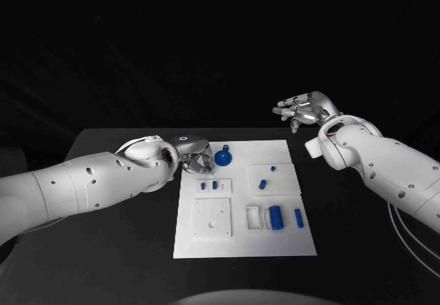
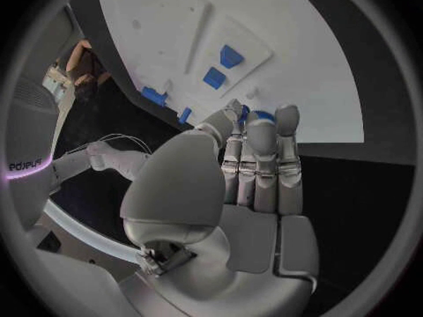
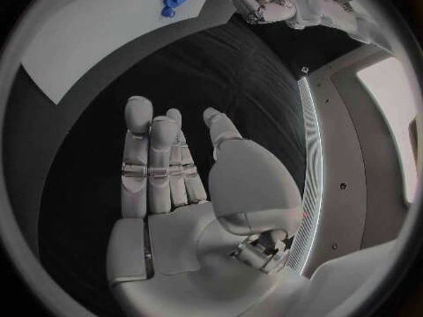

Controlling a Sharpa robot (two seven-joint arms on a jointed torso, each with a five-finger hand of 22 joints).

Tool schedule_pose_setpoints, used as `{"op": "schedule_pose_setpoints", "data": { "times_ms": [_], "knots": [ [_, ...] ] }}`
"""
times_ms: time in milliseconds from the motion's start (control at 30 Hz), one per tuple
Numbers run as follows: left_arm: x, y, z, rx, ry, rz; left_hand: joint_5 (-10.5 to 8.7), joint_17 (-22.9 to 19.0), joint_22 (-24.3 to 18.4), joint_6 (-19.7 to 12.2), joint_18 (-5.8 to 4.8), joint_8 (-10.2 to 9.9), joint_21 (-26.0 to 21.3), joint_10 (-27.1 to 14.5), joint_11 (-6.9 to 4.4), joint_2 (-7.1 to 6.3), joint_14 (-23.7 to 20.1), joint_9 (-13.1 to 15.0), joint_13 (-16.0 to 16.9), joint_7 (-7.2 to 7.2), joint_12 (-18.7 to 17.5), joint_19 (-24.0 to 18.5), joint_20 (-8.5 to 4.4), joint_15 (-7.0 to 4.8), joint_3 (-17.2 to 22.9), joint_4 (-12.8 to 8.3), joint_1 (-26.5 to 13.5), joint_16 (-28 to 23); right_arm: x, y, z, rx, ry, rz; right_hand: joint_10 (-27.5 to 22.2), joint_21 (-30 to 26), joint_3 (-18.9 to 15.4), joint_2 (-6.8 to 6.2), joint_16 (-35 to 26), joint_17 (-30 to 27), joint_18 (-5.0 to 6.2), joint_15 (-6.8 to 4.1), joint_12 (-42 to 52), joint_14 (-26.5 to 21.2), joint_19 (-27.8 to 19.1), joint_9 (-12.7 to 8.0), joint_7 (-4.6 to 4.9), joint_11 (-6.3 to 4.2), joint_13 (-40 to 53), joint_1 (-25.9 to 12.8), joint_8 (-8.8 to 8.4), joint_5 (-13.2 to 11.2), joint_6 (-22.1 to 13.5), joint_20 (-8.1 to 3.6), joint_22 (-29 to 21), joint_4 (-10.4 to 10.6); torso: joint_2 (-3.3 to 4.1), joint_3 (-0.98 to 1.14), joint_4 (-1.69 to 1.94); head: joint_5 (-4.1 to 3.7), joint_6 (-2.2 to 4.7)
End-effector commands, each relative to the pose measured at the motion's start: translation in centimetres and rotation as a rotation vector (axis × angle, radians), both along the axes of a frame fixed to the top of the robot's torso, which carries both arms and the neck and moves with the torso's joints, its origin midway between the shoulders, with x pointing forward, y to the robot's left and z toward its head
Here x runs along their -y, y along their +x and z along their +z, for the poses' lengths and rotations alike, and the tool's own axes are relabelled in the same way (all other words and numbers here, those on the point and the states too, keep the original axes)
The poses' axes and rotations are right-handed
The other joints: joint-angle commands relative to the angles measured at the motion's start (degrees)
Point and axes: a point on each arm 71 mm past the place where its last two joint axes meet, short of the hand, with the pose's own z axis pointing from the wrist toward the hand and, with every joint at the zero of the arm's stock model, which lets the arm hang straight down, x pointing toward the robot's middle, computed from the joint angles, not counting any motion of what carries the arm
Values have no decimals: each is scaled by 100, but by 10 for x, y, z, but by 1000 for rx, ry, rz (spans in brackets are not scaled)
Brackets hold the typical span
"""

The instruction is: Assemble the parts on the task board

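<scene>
left robot hand [image 1: 194, 162]: fingers curled, holding small blue part, over board [image 1: 275, 248] edge | round part [image 1: 224, 157] just beyond fingertips | right robot hand [image 1: 304, 111]: loosely spread, holding nothing, off board | risk: fingertips nudge part away

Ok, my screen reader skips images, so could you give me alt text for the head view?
The left hand hovers at the white task board's far left corner, beside a round blue part. The right hand is raised, empty, beyond the board. Smaller blue parts lie on the board.
</scene>
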Motion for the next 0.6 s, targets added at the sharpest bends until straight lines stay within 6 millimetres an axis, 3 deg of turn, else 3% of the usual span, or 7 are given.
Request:
{"op": "schedule_pose_setpoints", "data": {
  "times_ms": [33,600],
  "knots": [
    [1,1,-1,-24,-1,-5,-2,9,110,44,75,24,17,156,-134,58,5,5,20,-1,21,-32,-23,-18,-1,38,32,-24,-2,0,0,1,-5,15,35,-1,-3,20,7,-8,87,-26,-1,-28,214,9,11,-14,-5,-3,13,28,-24,-23,-7,26,4,6,-10,5,-2],
    [3,7,-6,-71,20,-2,-21,15,109,32,65,23,13,143,-128,62,-16,-6,19,3,20,-56,-21,-13,3,58,53,-36,-4,0,-1,0,-3,18,35,-1,-3,20,7,-8,87,-26,-1,-28,214,9,11,-14,-5,-3,13,28,-24,-23,-7,26,2,6,-8,3,-18]
  ]
}}
